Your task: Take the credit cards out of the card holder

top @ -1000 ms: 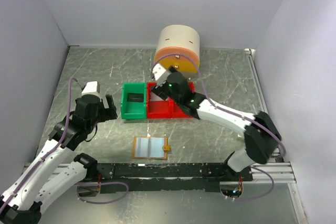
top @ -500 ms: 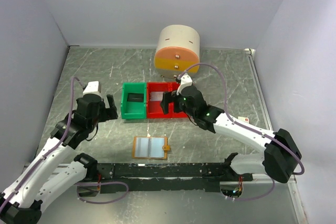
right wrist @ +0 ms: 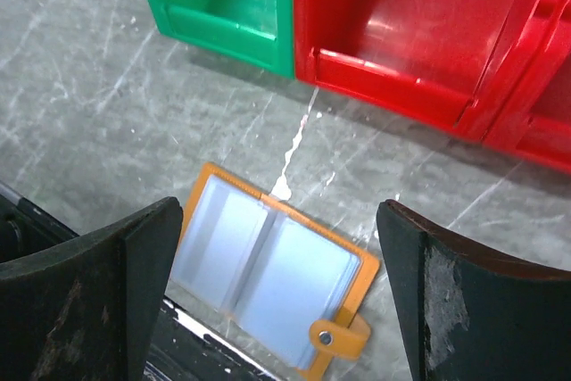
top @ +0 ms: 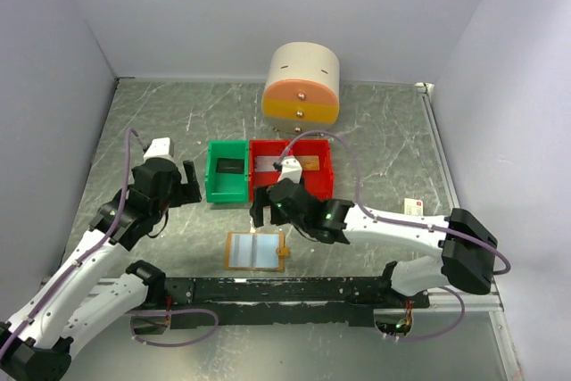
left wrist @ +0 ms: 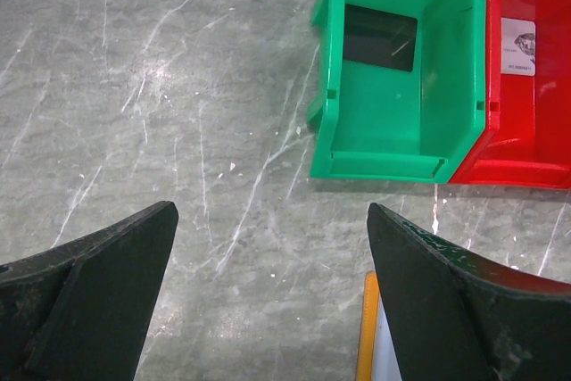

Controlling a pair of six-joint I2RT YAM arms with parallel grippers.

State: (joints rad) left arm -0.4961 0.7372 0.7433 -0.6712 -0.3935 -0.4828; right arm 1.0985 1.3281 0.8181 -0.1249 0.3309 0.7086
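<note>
The card holder (top: 256, 251) lies open and flat near the table's front edge, an orange rim around pale blue pockets (right wrist: 268, 278). Its snap tab (right wrist: 332, 338) points to the right. My right gripper (top: 266, 217) hovers just behind and above it, open and empty (right wrist: 278, 211). A pale grey credit card (top: 268, 163) lies in the red bin (top: 272, 190), and a gold-orange one (top: 310, 163) in the red bin beside it. My left gripper (top: 190, 185) stands open over bare table (left wrist: 270, 213), left of the green bin (left wrist: 401, 113). The holder's orange edge (left wrist: 367, 327) shows by its right finger.
A dark flat card (top: 230, 165) lies in the green bin (top: 217, 186). A beige round cabinet (top: 302, 85) with an orange drawer front stands at the back. A small white tag (top: 412, 206) lies at the right. The black rail (top: 285, 290) runs just in front of the holder.
My right gripper has opened and come back from over the red bins towards the near edge, and now hangs over the card holder. The left arm has barely moved.
</note>
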